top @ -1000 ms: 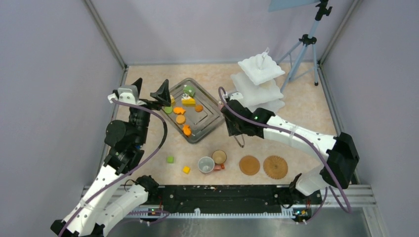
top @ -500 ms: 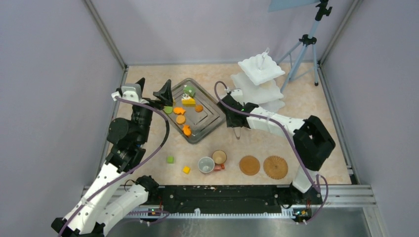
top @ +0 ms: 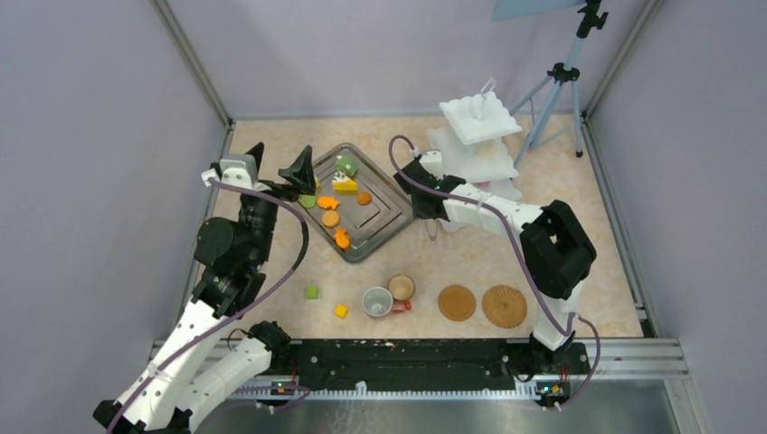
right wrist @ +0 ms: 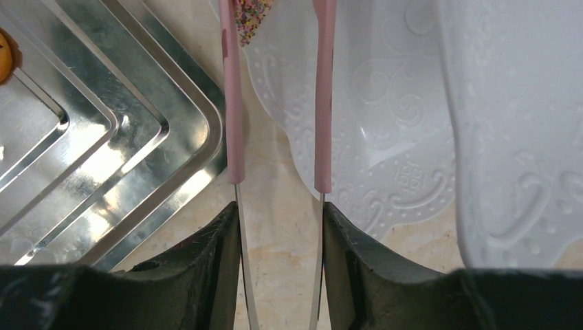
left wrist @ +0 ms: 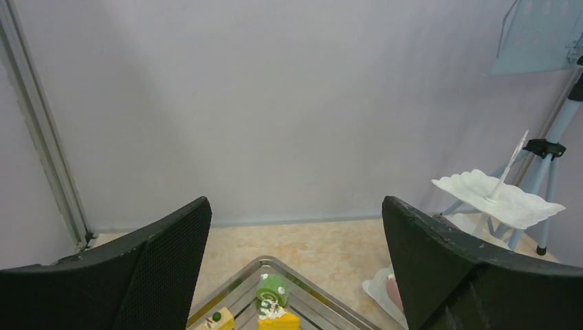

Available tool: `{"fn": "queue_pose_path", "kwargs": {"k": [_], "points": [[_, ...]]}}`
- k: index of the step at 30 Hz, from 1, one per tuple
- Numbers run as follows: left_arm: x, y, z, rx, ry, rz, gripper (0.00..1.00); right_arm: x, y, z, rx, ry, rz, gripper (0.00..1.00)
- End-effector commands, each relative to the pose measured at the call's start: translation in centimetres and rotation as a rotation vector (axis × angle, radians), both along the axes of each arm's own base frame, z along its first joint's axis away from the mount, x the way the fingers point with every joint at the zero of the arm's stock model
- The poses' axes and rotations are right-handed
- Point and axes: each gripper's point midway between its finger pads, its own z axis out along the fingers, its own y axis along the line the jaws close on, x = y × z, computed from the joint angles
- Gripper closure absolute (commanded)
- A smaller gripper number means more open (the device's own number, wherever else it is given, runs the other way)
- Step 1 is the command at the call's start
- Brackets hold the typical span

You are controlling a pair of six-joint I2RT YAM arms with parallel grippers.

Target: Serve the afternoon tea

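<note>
Top external: right claw [top: 425, 201] reaches into the gap between the grey stepped steel tray [top: 378, 220] and the white three-tier scalloped stand [top: 475, 149], which is upright at the far right of the table [top: 579, 217]. Orange round pastries [top: 331, 218], a yellow cake wedge [top: 344, 184] and a green roll [top: 346, 166] lie on the tray. Two small cups [top: 377, 301] and two brown woven round mats [top: 457, 303] sit near the front edge, not yet served. Left claw [top: 279, 163] hangs above the tray's left corner. Left wrist: that claw is spread wide with nothing between its fingers, likely parked clear of the other arm. Right wrist: right claw is closed partway on the pink-sleeved metal tongs [right wrist: 232, 103], pressing both arms, presumably so its squeeze works them. The tongs' long axis runs straight ahead along the claw, tips toward the far wall, over the stand's lowest tier. A sprinkle-covered pastry piece [right wrist: 251, 17] shows between the tips, cropped by the frame; whether it is pinched or set down, cannot tell.
</note>
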Motion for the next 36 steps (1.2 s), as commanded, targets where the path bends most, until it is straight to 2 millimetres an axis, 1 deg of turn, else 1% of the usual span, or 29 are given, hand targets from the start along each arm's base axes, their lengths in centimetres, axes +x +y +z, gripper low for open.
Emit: {"fn": "queue_pose_path", "kwargs": {"k": [1,5,8,11,14,17,21,25,30,36], "points": [[-0.5,0.1,1.0,-0.026,-0.033,-0.011,0.01,2.1,-0.3,2.3,0.002,-0.065,-0.027,0.66],[-0.3,-0.2,0.8,-0.023,-0.029,-0.019,0.01,2.0,-1.4,2.7,-0.056,-0.073,-0.038,0.66],[-0.4,-0.2,0.9,-0.024,-0.029,-0.023,0.01,2.1,-2.3,2.2,-0.102,-0.062,-0.051,0.66],[-0.3,-0.3,0.8,-0.024,-0.026,-0.024,0.01,2.2,-2.4,1.4,-0.104,-0.051,-0.049,0.65],[-0.3,-0.3,0.8,-0.023,-0.026,-0.024,0.01,2.6,-2.3,0.9,-0.107,-0.045,-0.045,0.58],[-0.2,-0.4,0.7,-0.021,-0.023,-0.024,0.01,2.9,-2.1,0.3,-0.1,-0.032,-0.038,0.55],[-0.2,-0.2,0.8,-0.023,-0.024,-0.018,0.01,2.8,-1.9,0.0,-0.103,-0.016,-0.025,0.53],[-0.3,-0.3,0.8,-0.022,-0.026,-0.022,0.01,2.2,-2.0,0.6,-0.089,-0.014,-0.012,0.48],[-0.3,-0.3,0.8,-0.022,-0.025,-0.022,0.01,0.7,-2.0,1.3,-0.047,-0.003,0.021,0.47],[-0.3,-0.3,0.8,-0.024,-0.024,-0.026,0.01,-1.3,-1.7,3.3,-0.003,-0.013,0.06,0.47]]}}
